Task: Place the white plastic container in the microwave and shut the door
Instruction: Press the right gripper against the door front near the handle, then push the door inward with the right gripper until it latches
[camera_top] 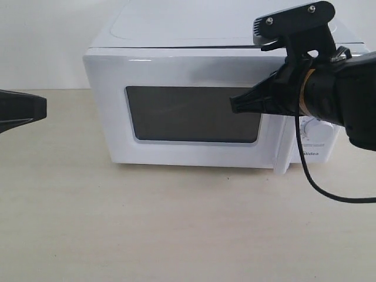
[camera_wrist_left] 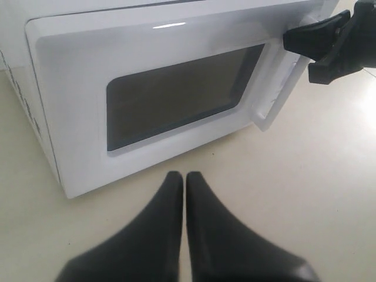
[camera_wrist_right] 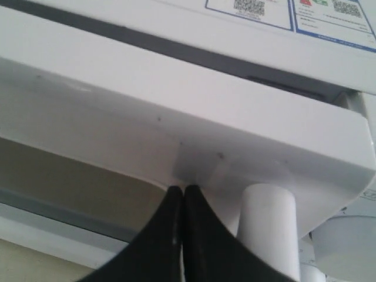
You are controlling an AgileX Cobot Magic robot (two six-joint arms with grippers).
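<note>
A pale wood-grain table (camera_top: 176, 235) is seen carrying the microwave (camera_top: 194, 23), a white boxy unit set toward the far side. Its front is taken up by the door (camera_top: 106, 106), white-framed with rounded corners around a dark rectangular window (camera_top: 188, 114). The door is slightly ajar, with a thin dark seam shown along its top edge. The white plastic container cannot be made out behind the dark glass in any view. A tall white vertical handle (camera_top: 284, 150) stands at the door's right edge. The right hand (camera_top: 238, 103) is held level in front of the door, its black fingers pressed together and gripping nothing. Only in the right wrist view are its tips shown touching the door's upper frame, just beside the handle's round post. The left hand (camera_wrist_left: 184, 176) is kept over the table, well apart from the door. Its fingers are likewise closed together and empty; only its tip enters the exterior view at the left edge. A black cable (camera_top: 317, 188) is looped down from the right arm. A round white dial (camera_top: 311, 129) is partly covered by that arm. Stickers (camera_wrist_right: 249, 9) with QR codes are shown on the top in the right wrist view only, their print too small to read. The word "Midea" (camera_top: 309, 154) is read below the dial.
</note>
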